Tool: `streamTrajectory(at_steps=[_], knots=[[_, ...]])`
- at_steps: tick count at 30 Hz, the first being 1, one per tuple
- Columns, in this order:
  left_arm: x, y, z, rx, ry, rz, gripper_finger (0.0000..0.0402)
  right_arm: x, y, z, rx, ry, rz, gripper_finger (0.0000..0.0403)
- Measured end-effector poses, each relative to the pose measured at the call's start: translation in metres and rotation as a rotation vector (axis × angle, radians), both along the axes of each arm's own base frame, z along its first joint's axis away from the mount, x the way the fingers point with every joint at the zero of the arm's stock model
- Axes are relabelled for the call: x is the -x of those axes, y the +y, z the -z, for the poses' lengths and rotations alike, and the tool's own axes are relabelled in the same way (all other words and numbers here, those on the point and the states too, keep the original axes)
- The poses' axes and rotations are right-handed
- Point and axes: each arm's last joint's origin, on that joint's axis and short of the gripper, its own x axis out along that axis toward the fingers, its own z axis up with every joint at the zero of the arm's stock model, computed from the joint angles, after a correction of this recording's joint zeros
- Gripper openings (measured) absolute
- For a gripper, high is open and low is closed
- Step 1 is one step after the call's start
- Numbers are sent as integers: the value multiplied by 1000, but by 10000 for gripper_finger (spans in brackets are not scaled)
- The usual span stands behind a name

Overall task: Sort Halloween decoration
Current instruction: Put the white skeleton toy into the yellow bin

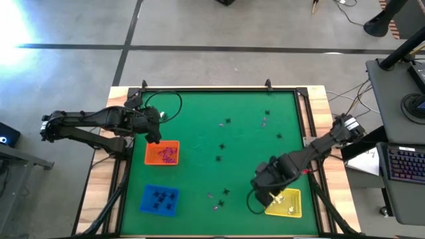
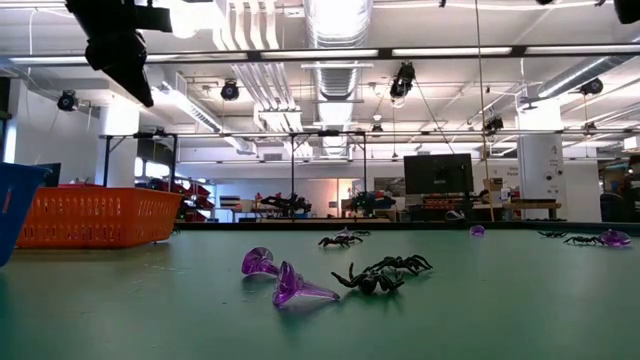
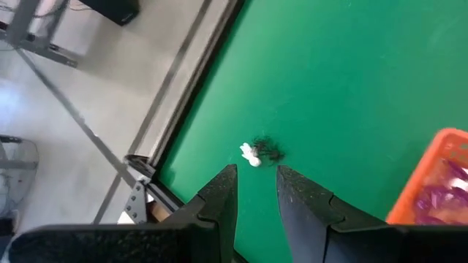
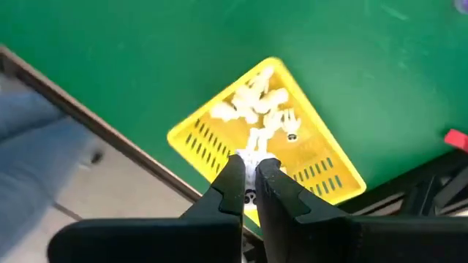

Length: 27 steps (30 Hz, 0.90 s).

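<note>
My green felt table (image 1: 199,133) carries three slotted plastic trays: orange (image 1: 162,153), blue (image 1: 159,200) and yellow (image 4: 263,139). My right arm bends low over the yellow tray, its pincer (image 4: 250,179) clenched on a small white skeleton trinket (image 4: 254,157) above the white pile (image 4: 252,102). My left arm stretches in from the table's edge; its pincer (image 3: 256,183) hangs half parted, grasping nothing, above a white trinket tangled with a black one (image 3: 259,152) beside the orange tray. Black spiders (image 2: 385,272) and glossy purple trinkets (image 2: 285,280) lie scattered mid-table.
</note>
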Motion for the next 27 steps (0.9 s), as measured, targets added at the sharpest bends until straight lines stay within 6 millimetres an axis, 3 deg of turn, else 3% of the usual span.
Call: streamTrajectory(at_steps=[5,14,27], knots=[[0,-1,1,28,41,66,79,9,13,7,-11,-26,-172,12],[-1,-1,1,50,0,29,79,28,36,30,22,-83,-417,12],[-3,-3,1,154,-85,-29,79,41,46,39,102,-79,-446,13]])
